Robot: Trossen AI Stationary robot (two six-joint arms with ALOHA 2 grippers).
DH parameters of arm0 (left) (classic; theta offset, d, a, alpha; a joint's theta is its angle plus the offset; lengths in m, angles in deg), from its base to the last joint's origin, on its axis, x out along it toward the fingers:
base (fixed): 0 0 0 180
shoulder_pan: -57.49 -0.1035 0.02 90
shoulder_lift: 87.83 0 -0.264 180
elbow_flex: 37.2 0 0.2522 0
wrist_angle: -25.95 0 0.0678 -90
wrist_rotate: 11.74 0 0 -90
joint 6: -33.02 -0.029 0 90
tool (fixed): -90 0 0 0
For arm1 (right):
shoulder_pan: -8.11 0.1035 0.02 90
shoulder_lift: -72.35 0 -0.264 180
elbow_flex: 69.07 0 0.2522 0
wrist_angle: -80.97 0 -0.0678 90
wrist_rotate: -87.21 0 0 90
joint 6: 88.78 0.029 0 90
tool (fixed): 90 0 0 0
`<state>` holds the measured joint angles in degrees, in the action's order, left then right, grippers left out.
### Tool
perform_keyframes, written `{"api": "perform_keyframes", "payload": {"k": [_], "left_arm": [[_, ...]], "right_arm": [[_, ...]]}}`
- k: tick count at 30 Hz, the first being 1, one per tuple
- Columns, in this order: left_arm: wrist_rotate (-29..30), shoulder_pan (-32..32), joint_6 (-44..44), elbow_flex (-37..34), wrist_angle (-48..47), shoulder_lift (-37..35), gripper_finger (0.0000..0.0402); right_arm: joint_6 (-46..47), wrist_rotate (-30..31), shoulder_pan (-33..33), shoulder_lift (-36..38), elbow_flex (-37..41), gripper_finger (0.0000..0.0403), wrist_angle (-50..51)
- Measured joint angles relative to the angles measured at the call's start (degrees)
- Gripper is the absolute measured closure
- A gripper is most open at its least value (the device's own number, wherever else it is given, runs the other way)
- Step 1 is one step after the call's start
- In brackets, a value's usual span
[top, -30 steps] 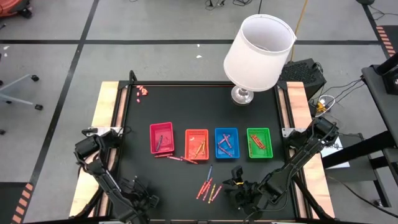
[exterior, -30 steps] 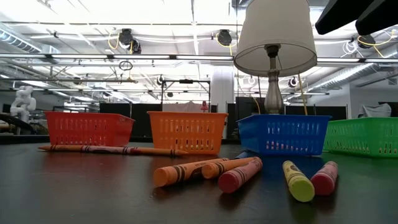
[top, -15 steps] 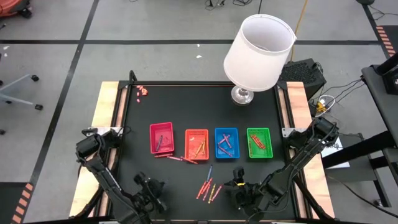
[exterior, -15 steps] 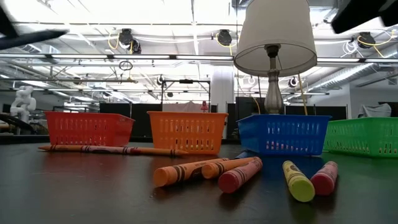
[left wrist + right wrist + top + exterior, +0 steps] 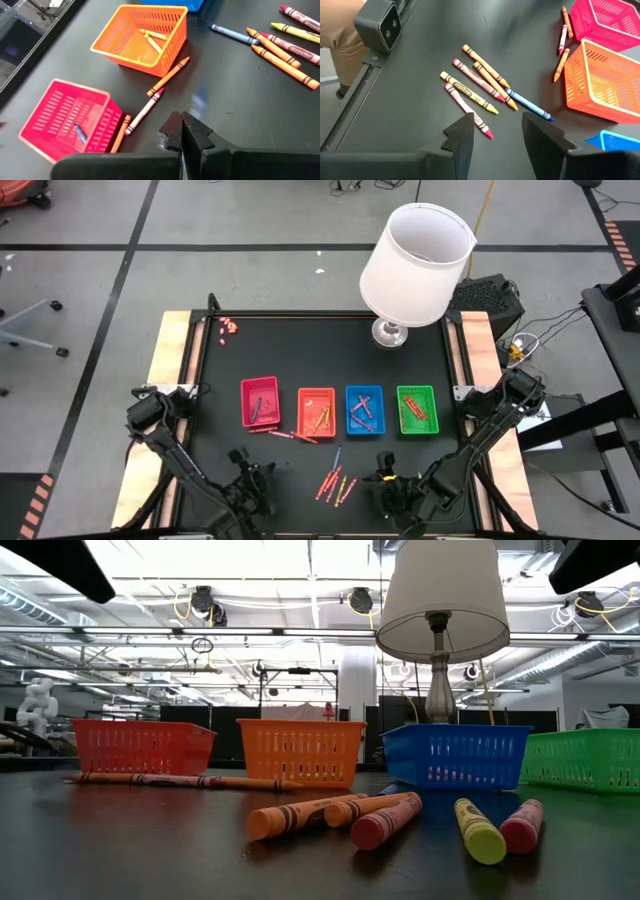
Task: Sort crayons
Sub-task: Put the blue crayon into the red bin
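Several loose crayons (image 5: 337,480) lie flat in a cluster on the black table near its front edge; three more (image 5: 285,434) lie in front of the pink tray (image 5: 260,401) and the orange tray (image 5: 316,410). The blue tray (image 5: 364,409) and the green tray (image 5: 417,409) stand to their right, each with crayons inside. My left gripper (image 5: 182,134) is shut and empty, above the table just nearer than the three crayons (image 5: 150,102). My right gripper (image 5: 497,134) hangs open above the table just right of the cluster (image 5: 480,92), touching nothing.
A white-shaded lamp (image 5: 415,260) stands at the table's far right, behind the trays. Tiny pink bits (image 5: 228,327) sit at the far left corner. A blue crayon (image 5: 79,134) lies in the pink tray and yellow ones (image 5: 152,37) in the orange tray. Wooden rails (image 5: 168,360) edge both sides.
My left gripper has risen and gone toward the table's right edge, closing on the cluster of crayons, and its wrist has rolled; its arm has come into the low view's top left. My right gripper has rolled a little in place. No crayon has moved.
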<state>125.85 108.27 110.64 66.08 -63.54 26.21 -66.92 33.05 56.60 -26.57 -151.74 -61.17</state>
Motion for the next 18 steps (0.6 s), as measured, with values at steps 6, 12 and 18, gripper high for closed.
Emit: {"api": "perform_keyframes", "payload": {"k": [6,12,18], "left_arm": [[0.07,-1.05,4.08,0.01,-0.22,-0.07,0.0401],[-1.62,-1.33,-0.36,-0.90,5.19,-0.13,0.0401],[-4.32,-4.30,-5.51,-3.57,7.36,-0.13,0.0374]], "right_arm": [[-0.07,0.04,0.00,0.00,0.00,0.0252,0.00],[0.34,0.04,0.04,0.00,0.00,0.0252,-0.04],[0.80,0.04,0.04,0.00,0.00,0.0252,-0.31]]}}
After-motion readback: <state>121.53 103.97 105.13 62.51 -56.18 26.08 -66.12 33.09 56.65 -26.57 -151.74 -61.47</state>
